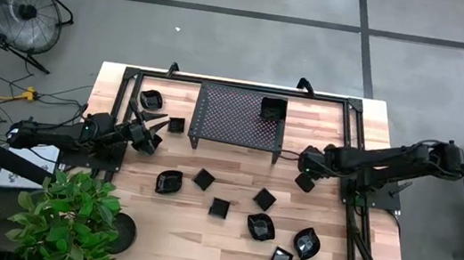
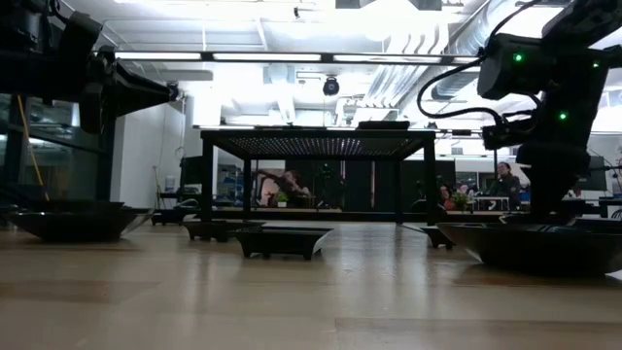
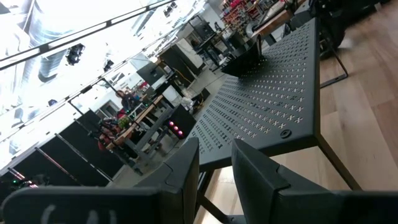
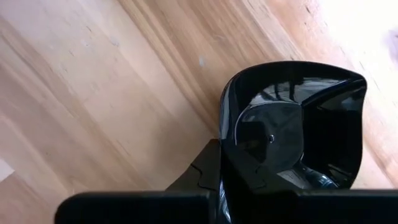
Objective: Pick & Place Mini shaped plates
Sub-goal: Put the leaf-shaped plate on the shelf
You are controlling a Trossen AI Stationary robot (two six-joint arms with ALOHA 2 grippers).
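The wooden table (image 1: 200,234) carries the black mesh rack (image 1: 238,117) at its back, one square plate (image 1: 272,109) sitting on the rack's right corner, and my other mini shaped plates (image 1: 220,207) lie scattered over the front half and beside the rack's left legs. My right pincer (image 1: 306,181) hangs just right of the rack, clamped on the rim of a small glossy black dish (image 4: 292,134). My left pincer (image 1: 153,125) hovers near the rack's left end, fingers (image 3: 180,171) slightly apart and empty.
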